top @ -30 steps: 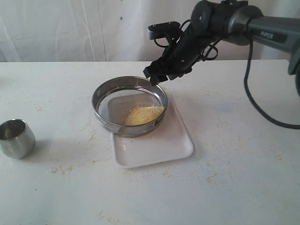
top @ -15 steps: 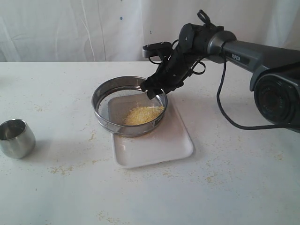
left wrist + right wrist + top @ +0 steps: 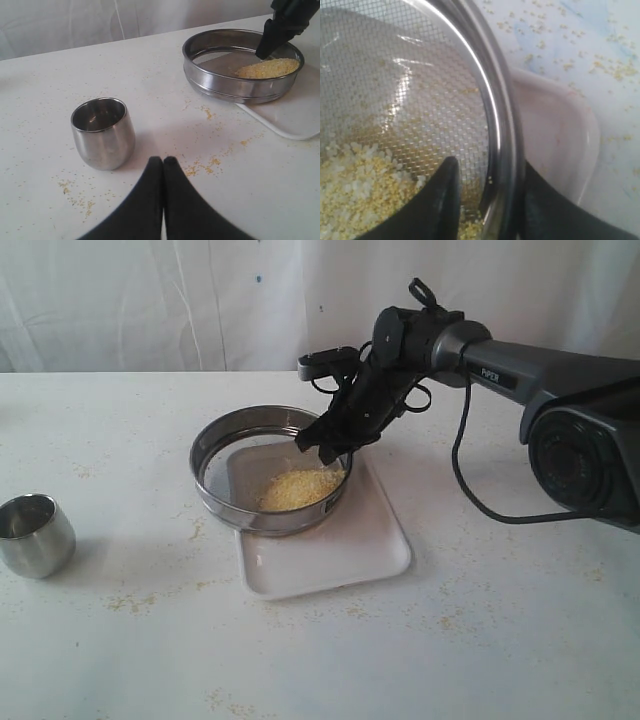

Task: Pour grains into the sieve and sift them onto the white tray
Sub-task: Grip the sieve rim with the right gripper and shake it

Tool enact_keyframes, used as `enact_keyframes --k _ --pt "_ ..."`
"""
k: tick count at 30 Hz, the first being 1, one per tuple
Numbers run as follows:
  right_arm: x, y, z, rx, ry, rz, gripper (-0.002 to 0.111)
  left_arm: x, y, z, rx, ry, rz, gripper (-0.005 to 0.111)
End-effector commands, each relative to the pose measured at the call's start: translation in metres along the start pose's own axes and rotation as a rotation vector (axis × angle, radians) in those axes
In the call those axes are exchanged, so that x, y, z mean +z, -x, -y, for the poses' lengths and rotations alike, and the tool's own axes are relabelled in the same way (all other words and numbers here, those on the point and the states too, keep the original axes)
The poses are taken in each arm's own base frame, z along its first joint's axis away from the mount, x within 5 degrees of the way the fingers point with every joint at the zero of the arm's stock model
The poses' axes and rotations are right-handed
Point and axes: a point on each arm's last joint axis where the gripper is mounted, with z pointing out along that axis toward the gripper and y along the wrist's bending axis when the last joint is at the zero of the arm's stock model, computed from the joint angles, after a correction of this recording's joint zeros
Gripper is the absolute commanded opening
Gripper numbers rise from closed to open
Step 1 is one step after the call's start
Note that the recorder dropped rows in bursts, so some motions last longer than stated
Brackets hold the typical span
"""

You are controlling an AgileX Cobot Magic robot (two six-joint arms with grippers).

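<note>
Grasp stage: right hand (image 3: 324,450) astride the sieve (image 3: 258,519) rim, unclamped, grains (image 3: 298,488) within; next, close firmly and shake the sieve over the white tray (image 3: 330,555)

We see our right arm (image 3: 545,365) as a smooth dark grey tube with small white "PiPER" lettering (image 3: 490,373) along its side. At the edge of the exterior view it meets a large round black joint housing (image 3: 575,455). A thin black cable (image 3: 458,455) hangs in a long loop beneath it, and shorter black wires curl around the wrist. The right tool (image 3: 322,452) is matte black. Our left tool (image 3: 163,162) shows two matte black fingers, broad at the base and narrowing to rounded tips.
</note>
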Motion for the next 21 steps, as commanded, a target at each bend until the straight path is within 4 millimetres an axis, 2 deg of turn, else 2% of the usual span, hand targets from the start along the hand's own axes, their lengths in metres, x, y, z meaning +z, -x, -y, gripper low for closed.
enact_keyframes --k 1,4,7,12,17,21 --pt "-0.002 0.001 -0.002 -0.02 -0.01 -0.013 0.013 0.0 -0.001 0.0 -0.007 -0.002 0.004 0.0" --pt "-0.002 0.001 -0.003 -0.021 -0.007 -0.018 0.004 0.0 -0.001 0.0 -0.007 -0.002 0.004 0.0" --pt "-0.003 0.0 -0.004 -0.022 -0.002 -0.03 0.0 0.0 -0.001 0.0 -0.007 -0.002 0.004 0.0" --pt "-0.01 0.001 -0.005 -0.025 0.001 -0.032 0.0 0.0 -0.001 0.0 -0.007 -0.002 0.004 0.0" --pt "-0.027 0.006 -0.008 -0.035 -0.004 -0.019 0.0 0.0 -0.001 0.0 -0.007 -0.002 0.004 0.0" --pt "-0.042 0.004 -0.013 -0.045 0.02 -0.081 0.0 0.0 -0.001 0.0 -0.007 -0.002 0.004 0.0"
